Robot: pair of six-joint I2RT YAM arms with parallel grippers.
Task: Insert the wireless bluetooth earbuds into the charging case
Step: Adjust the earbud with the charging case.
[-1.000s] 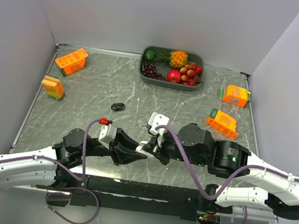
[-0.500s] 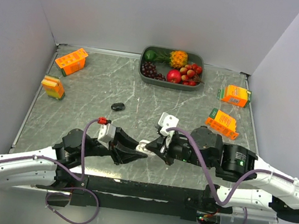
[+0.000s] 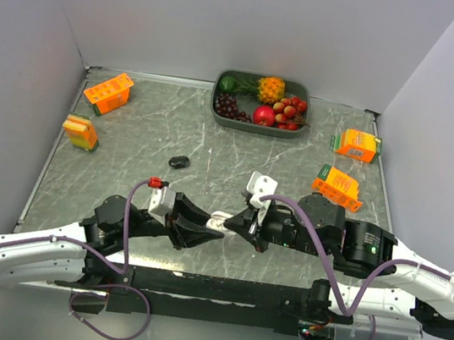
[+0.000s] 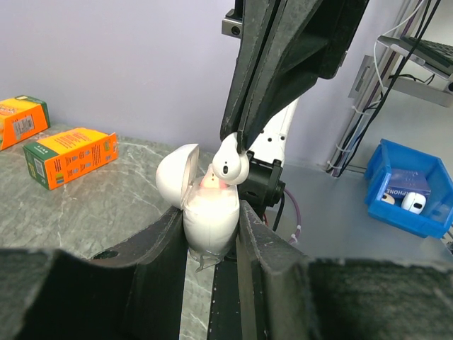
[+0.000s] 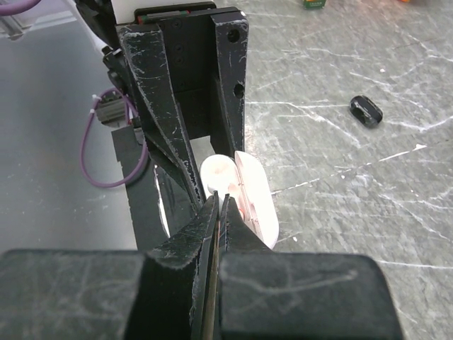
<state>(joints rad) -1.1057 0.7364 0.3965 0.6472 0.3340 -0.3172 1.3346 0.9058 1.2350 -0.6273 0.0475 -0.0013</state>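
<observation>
Near the middle of the marble tabletop's (image 3: 130, 134) near edge, the left gripper (image 3: 210, 226) clamps an upright white charging case (image 4: 210, 216), its lid hinged open; the right gripper (image 4: 234, 139), fingers pinched tight, holds a white earbud (image 4: 231, 163) at the case's mouth; a small black object (image 3: 178, 162) lies well apart, toward the surface's centre.

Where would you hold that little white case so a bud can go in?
Low on the case, pinched from both sides, as the left gripper does. Its lid stands open at one side, mouth on top; a low grip leaves both clear for the earbud in the right gripper.
</observation>
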